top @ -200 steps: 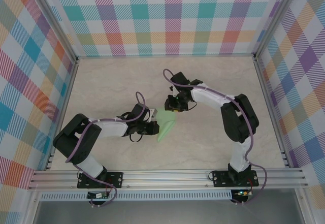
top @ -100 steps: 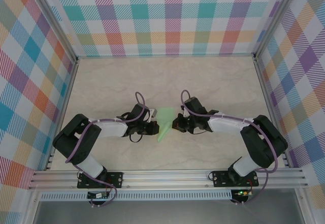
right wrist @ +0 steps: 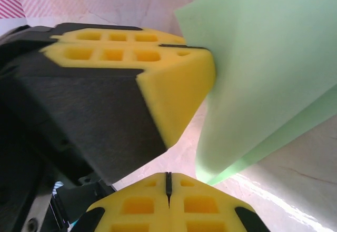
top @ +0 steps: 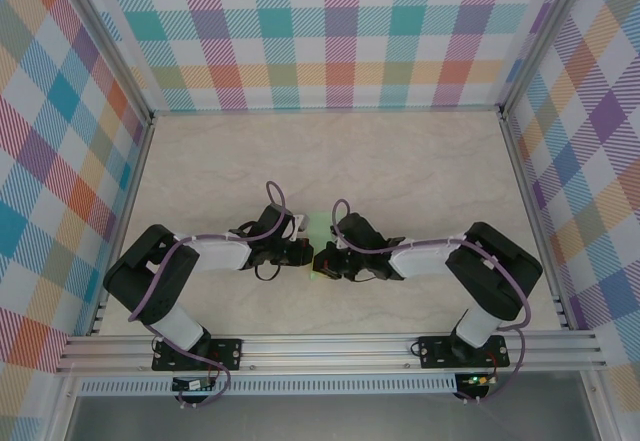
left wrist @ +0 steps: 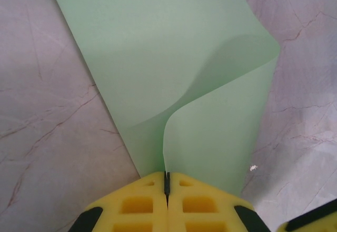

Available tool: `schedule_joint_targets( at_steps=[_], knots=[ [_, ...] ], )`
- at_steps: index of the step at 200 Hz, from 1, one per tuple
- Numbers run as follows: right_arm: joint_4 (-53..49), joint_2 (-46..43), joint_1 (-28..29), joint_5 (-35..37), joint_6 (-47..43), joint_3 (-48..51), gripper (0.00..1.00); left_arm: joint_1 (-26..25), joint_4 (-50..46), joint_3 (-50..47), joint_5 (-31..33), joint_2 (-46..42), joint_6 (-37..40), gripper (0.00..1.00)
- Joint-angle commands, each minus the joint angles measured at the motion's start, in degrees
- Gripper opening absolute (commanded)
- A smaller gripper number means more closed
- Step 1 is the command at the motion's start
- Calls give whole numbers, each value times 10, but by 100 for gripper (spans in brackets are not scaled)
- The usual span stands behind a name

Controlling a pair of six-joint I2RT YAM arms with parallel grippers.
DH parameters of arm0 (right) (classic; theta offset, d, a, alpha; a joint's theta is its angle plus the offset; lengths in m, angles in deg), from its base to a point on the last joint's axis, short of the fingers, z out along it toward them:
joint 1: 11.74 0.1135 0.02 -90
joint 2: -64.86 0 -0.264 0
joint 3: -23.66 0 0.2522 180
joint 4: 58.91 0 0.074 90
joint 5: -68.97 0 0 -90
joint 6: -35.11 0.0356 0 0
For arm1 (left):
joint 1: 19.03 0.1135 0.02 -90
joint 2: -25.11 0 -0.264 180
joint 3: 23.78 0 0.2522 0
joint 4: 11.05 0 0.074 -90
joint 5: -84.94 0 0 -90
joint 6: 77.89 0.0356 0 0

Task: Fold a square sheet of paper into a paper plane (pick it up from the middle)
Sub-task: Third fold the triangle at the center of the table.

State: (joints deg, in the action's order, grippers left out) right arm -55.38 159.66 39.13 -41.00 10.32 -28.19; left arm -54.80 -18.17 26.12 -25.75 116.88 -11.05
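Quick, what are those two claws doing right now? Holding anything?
Left gripper: closed, pinching the folded green paper.
Right gripper: closed, nothing between its fingers; the paper's tip sits just beside it.

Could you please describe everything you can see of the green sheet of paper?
The square sheet of paper is thin, pale mint-green, plain and unmarked. It is doubled over into a wedge that narrows toward the left claw, which is shut on its narrow end. The upper layer bows up in a loose, uncreased curl. It sits over the marbled tabletop, between the two arms. The right claw is shut just beside its lower corner, not visibly gripping it.
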Motion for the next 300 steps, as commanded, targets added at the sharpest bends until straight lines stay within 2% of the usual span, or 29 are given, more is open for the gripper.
schedule_joint_targets(
  at_steps=[1,146,233,300],
  knots=[
    [32,16,5,1,14,4,0,5,-29,-19,8,8,2,5],
    [33,61,6,0,11,6,0,5,-28,-19,4,15,3,5],
    [27,18,9,-9,-2,9,0,5,-25,-18,3,18,3,5],
    [33,60,23,5,8,1,0,5,-26,-17,1,18,4,5]
  ],
)
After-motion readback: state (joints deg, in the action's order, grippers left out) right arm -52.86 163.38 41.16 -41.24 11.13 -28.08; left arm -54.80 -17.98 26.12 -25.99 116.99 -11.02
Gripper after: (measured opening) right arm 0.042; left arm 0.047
